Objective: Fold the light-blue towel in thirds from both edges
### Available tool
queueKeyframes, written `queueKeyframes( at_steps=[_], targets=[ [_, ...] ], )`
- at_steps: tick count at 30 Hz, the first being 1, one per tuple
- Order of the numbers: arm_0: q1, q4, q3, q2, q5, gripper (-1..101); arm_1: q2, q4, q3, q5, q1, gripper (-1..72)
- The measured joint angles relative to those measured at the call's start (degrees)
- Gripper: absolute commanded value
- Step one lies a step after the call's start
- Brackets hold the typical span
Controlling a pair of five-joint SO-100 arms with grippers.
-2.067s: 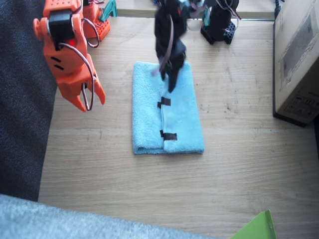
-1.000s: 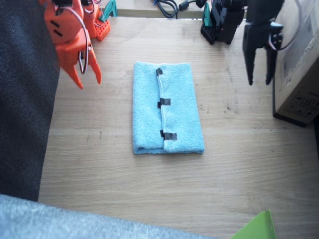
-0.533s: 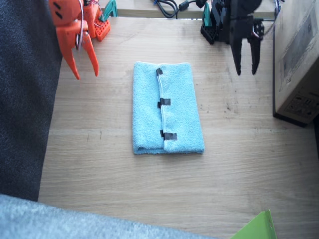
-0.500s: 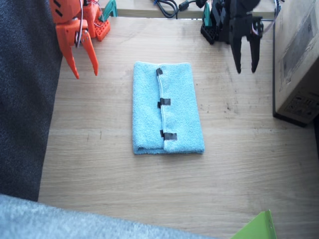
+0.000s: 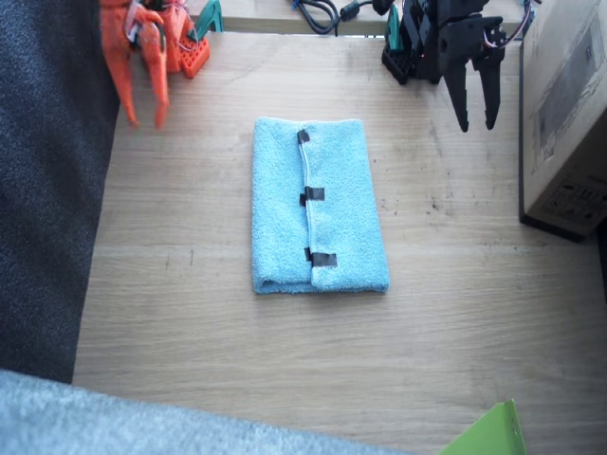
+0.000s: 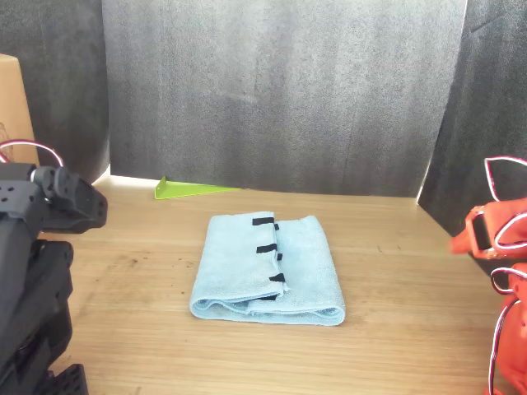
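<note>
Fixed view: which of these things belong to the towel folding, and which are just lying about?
Part of the job:
light-blue towel, folded
black tape strips
left gripper
right gripper

Lying about:
cardboard box
green sheet
cables

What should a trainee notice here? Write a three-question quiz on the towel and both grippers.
1. True or false: the light-blue towel lies folded on the table, with one taped edge on top.
2. How many black tape strips show on the towel's top layer?
3. Which holds the towel? A) left gripper B) right gripper C) neither

Key: 1 true; 2 three; 3 C, both hang clear of it near the far side of the table.
</note>
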Motion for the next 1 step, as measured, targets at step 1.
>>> queueKeyframes(
  at_steps=[1],
  targets=[
    [0.00,0.00,0.00,0.00,0.00,11,0.35,0.00,0.00,0.26,-0.53,3.8]
  ],
)
